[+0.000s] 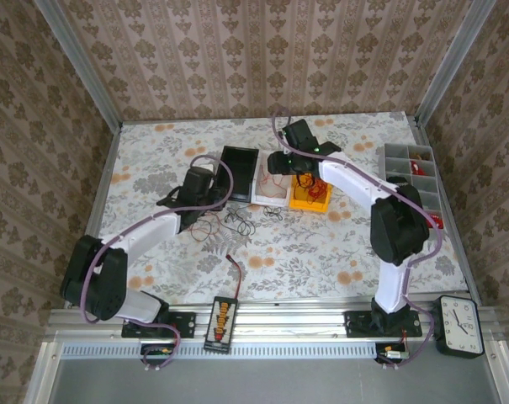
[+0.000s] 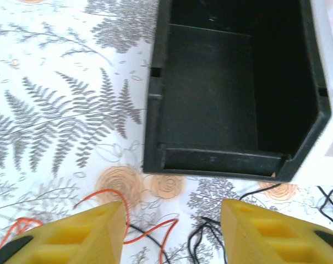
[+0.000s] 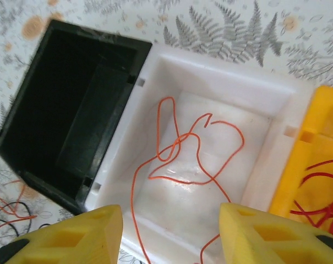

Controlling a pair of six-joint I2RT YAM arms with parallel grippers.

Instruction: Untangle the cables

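On the floral worktop [image 1: 338, 252], a white bin [image 3: 227, 74] holds one red wire [image 3: 180, 144]; tangled cables [image 1: 240, 220] lie just in front. We see both arms' jaws half open, empty, the right above that bin. Pinching several strands could tighten knots.

1. No text, label, brand or number can be read in any view.
2. The clock [image 1: 460, 325], at the near right corner by the rail, has a white face with dark marks round its rim, too small to read as numerals.
3. The board [image 1: 221, 322] with yellow sockets carries print too small to read, if any.
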